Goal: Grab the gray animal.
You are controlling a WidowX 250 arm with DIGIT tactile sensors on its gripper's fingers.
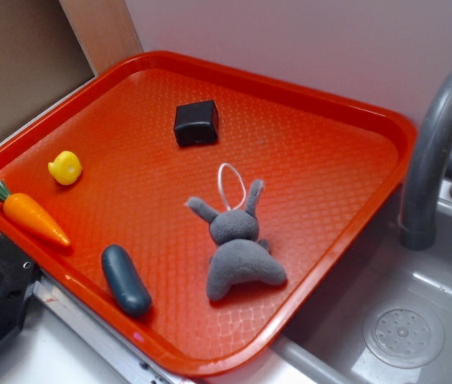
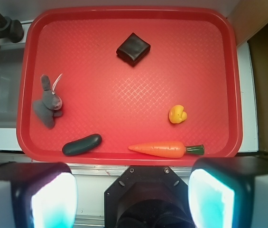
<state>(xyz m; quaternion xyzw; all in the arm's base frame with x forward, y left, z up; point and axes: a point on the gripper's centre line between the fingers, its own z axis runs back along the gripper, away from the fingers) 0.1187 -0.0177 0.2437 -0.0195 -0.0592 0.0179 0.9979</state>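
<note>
- Jaws (image 2: 133, 199) were seen wide open in the wrist view, the two pads (image 2: 53, 197) set far apart at the bottom edge with nothing held between them; they were held over the counter's near edge, clear of the red tray (image 2: 124, 156).
- Nearest the jaws, along the tray's front rim, a carrot (image 2: 164, 149) was laid lengthwise, and a dark capsule (image 2: 81, 144) was found beside it toward the sink side.
- Just beyond the carrot, a small yellow duck (image 2: 177, 114) was placed, well apart from the plush.
- The gray animal (image 2: 48, 104) was found lying flat on the tray near its sink-side rim, ears pointed away from the jaws, with a white string loop (image 1: 232, 186) lying at its head; it was touched by nothing, and the capsule was the nearest thing to it.
- Farther back, near the middle of the tray's far half, a black block (image 2: 133, 48) was set alone.
- Beside the tray, a gray sink (image 1: 406, 320) with a curved faucet (image 1: 438, 128) was seen.
</note>
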